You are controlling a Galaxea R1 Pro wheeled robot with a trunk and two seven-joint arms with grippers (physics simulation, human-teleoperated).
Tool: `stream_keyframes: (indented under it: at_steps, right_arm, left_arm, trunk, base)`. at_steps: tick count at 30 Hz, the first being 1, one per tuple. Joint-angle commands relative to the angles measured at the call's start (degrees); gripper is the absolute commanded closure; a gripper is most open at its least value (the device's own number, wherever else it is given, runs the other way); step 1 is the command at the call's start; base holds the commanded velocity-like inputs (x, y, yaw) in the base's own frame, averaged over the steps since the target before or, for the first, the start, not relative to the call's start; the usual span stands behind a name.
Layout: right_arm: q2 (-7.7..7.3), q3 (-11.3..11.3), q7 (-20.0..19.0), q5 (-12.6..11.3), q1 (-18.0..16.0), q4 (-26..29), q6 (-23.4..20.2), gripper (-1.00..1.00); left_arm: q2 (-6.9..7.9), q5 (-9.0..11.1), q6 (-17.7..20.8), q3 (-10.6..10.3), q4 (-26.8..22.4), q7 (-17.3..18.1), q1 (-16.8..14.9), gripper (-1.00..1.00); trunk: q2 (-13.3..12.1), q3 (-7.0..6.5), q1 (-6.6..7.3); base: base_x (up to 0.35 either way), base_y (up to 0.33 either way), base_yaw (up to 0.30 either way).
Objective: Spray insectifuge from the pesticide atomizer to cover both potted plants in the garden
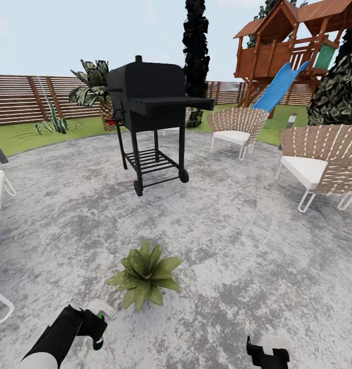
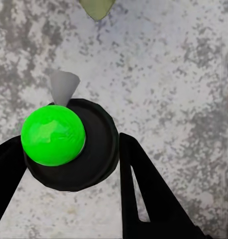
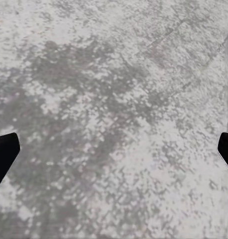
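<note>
Jaws of the left gripper pinch the pesticide atomizer; right gripper jaws spread wide. Potted plant at one o'clock from the held atomizer, on the patio.

The patio looks like rough grey stone; the grill is matt black metal; the fence is brown wood.

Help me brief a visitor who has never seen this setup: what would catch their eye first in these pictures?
Probably the black barbecue grill standing mid-patio, with the wooden playhouse and its blue slide behind it to the right. Nearer the robot, a speckled potted plant sits on the grey stone, and the left gripper holds the pesticide atomizer, its bright green cap vivid in the left wrist view.
</note>
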State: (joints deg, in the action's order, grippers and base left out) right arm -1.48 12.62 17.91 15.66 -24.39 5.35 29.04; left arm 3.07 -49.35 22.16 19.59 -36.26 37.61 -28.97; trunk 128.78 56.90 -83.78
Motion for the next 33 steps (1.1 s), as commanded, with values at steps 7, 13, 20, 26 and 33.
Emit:
stream_keyframes:
  at_steps: [7,13,20,26,33]
  right_arm:
    - [0.16,0.4,0.2,0.6,0.0,-0.1,0.1,-1.00]
    - [0.16,0.4,0.2,0.6,0.0,-0.1,0.1,-1.00]
    - [0.08,0.4,0.2,0.6,0.0,-0.1,0.1,-1.00]
    - [0.12,0.4,0.3,0.6,0.0,-0.1,0.1,-1.00]
    - [0.16,0.4,0.3,0.6,0.0,-0.1,0.1,-1.00]
  left_arm:
    - [0.00,-0.3,0.3,0.4,-0.1,0.4,0.0,1.00]
    - [0.06,-0.3,0.3,0.0,-0.1,0.4,0.0,1.00]
    - [0.10,-0.3,0.3,0.4,-0.1,0.4,0.0,1.00]
    - [0.10,-0.3,0.3,0.4,-0.2,0.4,0.0,1.00]
    - [0.10,-0.3,0.3,0.7,-0.1,0.4,0.0,1.00]
  trunk:
    - [0.0,0.07,0.01]
    - [0.0,0.07,0.01]
    - [0.0,0.07,0.01]
    - [0.0,0.07,0.01]
    - [0.0,0.07,0.01]
  base:
    - [0.000,-0.269,0.154]
    - [0.000,-0.105,0.265]
    - [0.000,-0.101,0.122]
    - [0.000,-0.266,0.068]
    - [0.065,-0.180,0.265]
